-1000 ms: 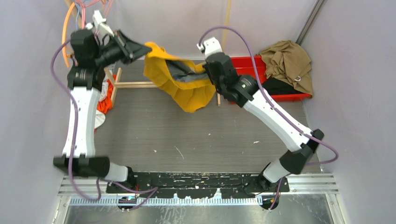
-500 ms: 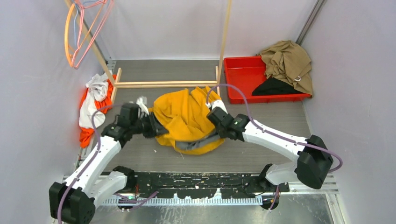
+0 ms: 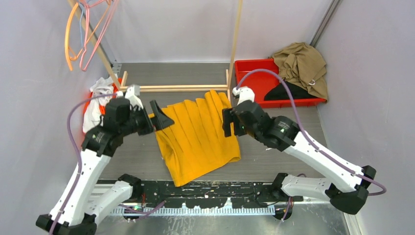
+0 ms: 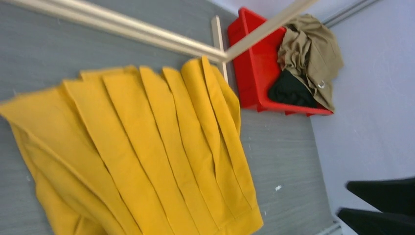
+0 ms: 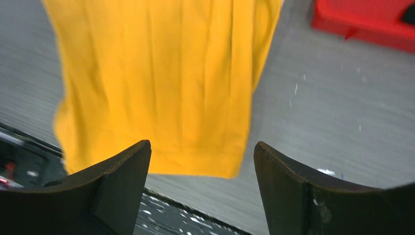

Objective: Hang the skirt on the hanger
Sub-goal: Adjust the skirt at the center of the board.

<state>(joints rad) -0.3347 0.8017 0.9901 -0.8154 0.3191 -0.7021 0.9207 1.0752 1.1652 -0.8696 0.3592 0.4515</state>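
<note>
Both arms are built of white shell links joined by black joint housings. The left arm (image 3: 90, 166) and the right arm (image 3: 318, 152) are each followed by a thin purple cable (image 3: 73, 142), left loose in loops along the links. A small white camera block (image 3: 243, 92) is fitted at each wrist. The left pincer (image 3: 164, 119) and the right pincer (image 3: 226, 123) are finished in matt black. In the right wrist view the fingers (image 5: 112, 191) are seen as broad, wedge-shaped blades, lightly speckled. The black bases (image 3: 128, 182) are mounted on a black perforated plate (image 3: 210, 188) carried on silver rails (image 3: 325, 188).
</note>
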